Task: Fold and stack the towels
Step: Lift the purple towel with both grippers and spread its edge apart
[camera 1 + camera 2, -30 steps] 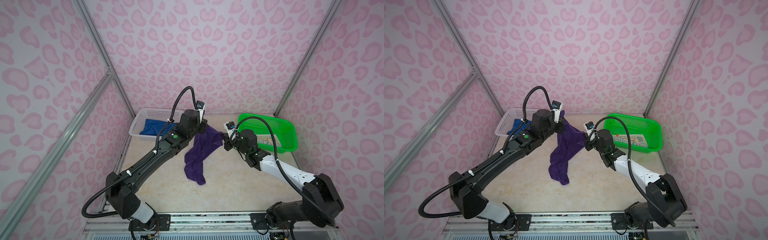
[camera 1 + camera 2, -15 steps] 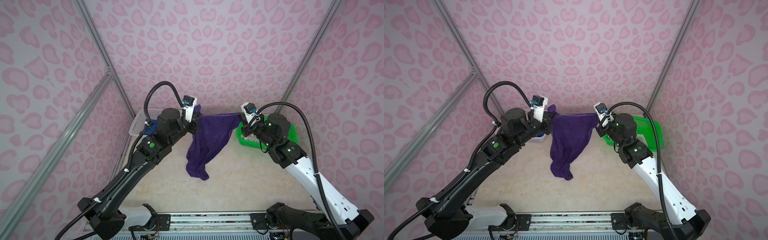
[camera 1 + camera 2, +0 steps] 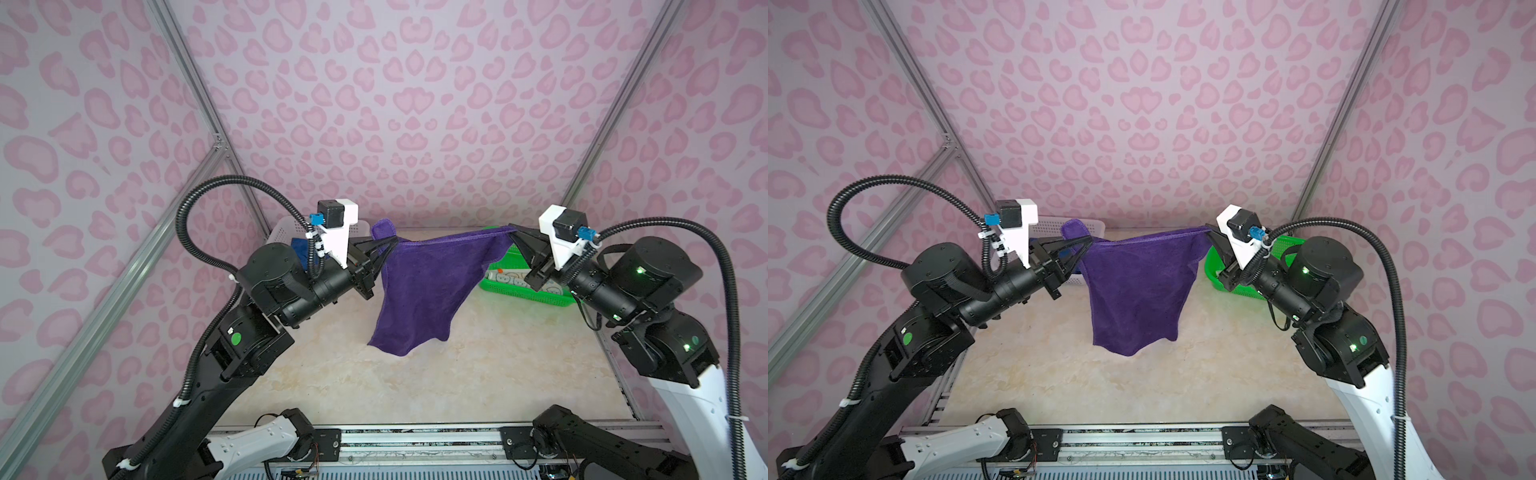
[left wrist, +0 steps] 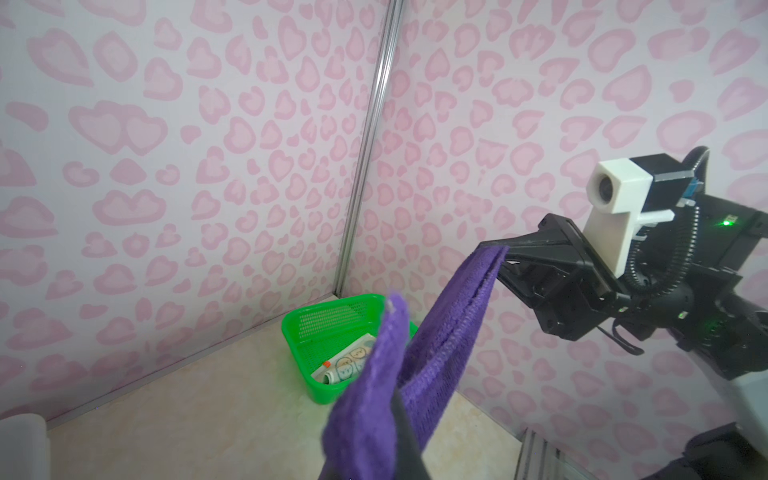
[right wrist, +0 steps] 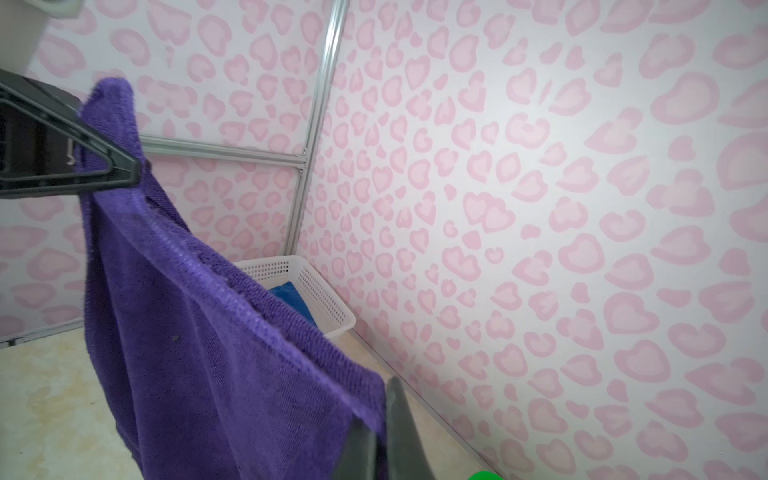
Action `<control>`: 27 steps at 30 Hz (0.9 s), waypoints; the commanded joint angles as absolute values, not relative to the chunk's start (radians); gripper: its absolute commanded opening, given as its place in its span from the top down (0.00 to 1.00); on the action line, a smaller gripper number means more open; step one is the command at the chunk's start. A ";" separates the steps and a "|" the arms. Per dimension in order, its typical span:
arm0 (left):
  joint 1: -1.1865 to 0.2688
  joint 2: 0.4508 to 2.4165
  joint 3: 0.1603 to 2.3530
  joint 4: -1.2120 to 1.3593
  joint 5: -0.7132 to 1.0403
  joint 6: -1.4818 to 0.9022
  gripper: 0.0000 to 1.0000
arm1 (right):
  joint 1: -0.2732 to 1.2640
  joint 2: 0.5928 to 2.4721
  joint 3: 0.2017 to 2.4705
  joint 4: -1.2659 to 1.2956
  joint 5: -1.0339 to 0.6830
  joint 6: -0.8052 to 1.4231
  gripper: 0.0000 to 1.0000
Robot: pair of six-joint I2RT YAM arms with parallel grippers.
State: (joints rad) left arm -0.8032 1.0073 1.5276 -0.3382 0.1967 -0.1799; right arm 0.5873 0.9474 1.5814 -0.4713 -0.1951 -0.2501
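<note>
The dark purple towel (image 3: pixel 428 286) hangs in the air, stretched by its top edge between both grippers, its lower part drooping to a point above the table. My left gripper (image 3: pixel 397 241) is shut on one top corner, and a flap of cloth (image 4: pixel 374 399) sticks up past the jaws. My right gripper (image 3: pixel 511 227) is shut on the opposite corner (image 5: pixel 365 395). The blue towel (image 5: pixel 293 297) lies in the white basket (image 5: pixel 316 286). A rabbit-patterned towel (image 4: pixel 349 365) lies in the green basket (image 4: pixel 307 332).
The white basket (image 3: pixel 286 228) stands at the back left corner, the green basket (image 3: pixel 523 291) at the back right behind the right arm. Pink-patterned walls enclose the beige table (image 3: pixel 478 374) on three sides. A metal rail (image 3: pixel 415 436) runs along the front edge.
Both arms have risen and spread apart, lifting the purple towel off the table and pulling its top edge taut between them.
</note>
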 commanded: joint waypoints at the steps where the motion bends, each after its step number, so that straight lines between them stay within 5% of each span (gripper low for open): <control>1: -0.800 0.957 1.513 -0.349 0.088 -0.253 0.98 | 0.601 0.914 1.600 -0.471 -0.092 -0.218 1.00; 12: -0.787 0.998 1.407 -0.390 -0.184 -0.166 0.98 | 0.604 1.019 1.585 -0.469 -0.010 -0.250 1.00; 27: -0.506 1.601 1.331 -0.176 -0.050 -0.223 0.98 | 0.432 1.495 1.346 -0.144 -0.042 -0.180 1.00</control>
